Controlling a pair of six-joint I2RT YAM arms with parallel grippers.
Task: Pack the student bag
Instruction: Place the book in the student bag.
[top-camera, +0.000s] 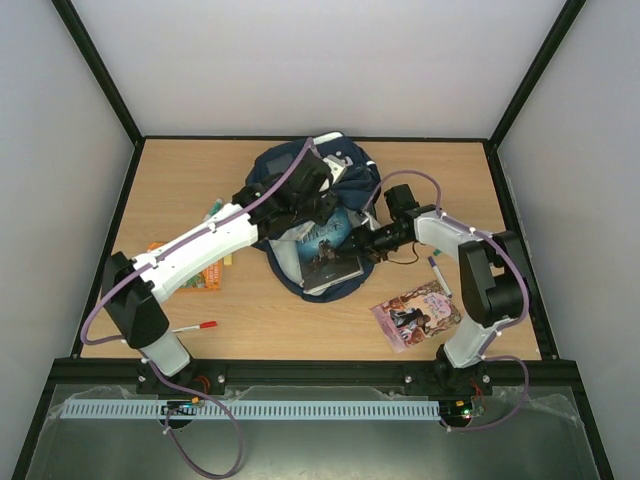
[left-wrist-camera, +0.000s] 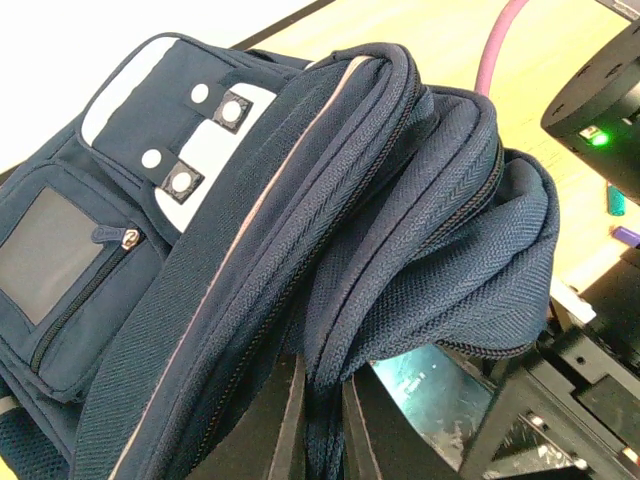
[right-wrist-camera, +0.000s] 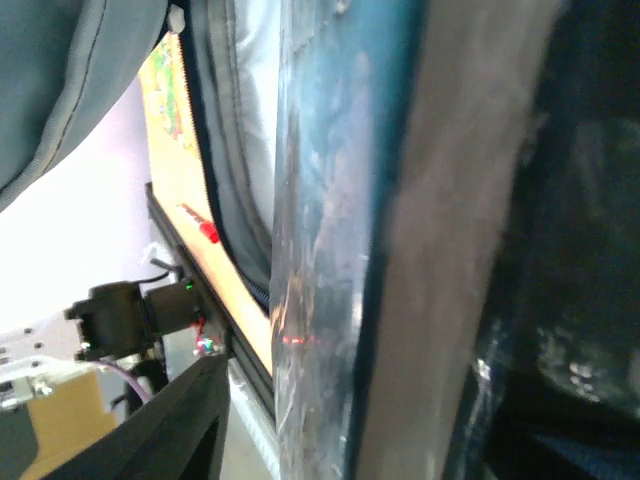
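The student bag (top-camera: 290, 170), navy blue, lies open in the middle of the table. Its white-grey patch with two snaps (left-wrist-camera: 205, 135) and a zip pocket (left-wrist-camera: 70, 270) face the left wrist camera. My left gripper (top-camera: 298, 203) is shut on the bag's zip rim (left-wrist-camera: 325, 400), holding the mouth up. A teal, plastic-wrapped book (top-camera: 325, 237) stands partly inside the mouth, and its cover (right-wrist-camera: 330, 250) fills the right wrist view. My right gripper (top-camera: 363, 240) straddles the book's edge, jaws open. Its left finger (right-wrist-camera: 175, 420) stands clear of the cover.
The dark lower part of the teal book's cover lies at the bag's mouth. A pink illustrated book (top-camera: 415, 315) rests front right, with markers (top-camera: 438, 275) beside the right arm. An orange packet (top-camera: 205, 272) lies under the left arm, and a red pen (top-camera: 197, 326) lies front left.
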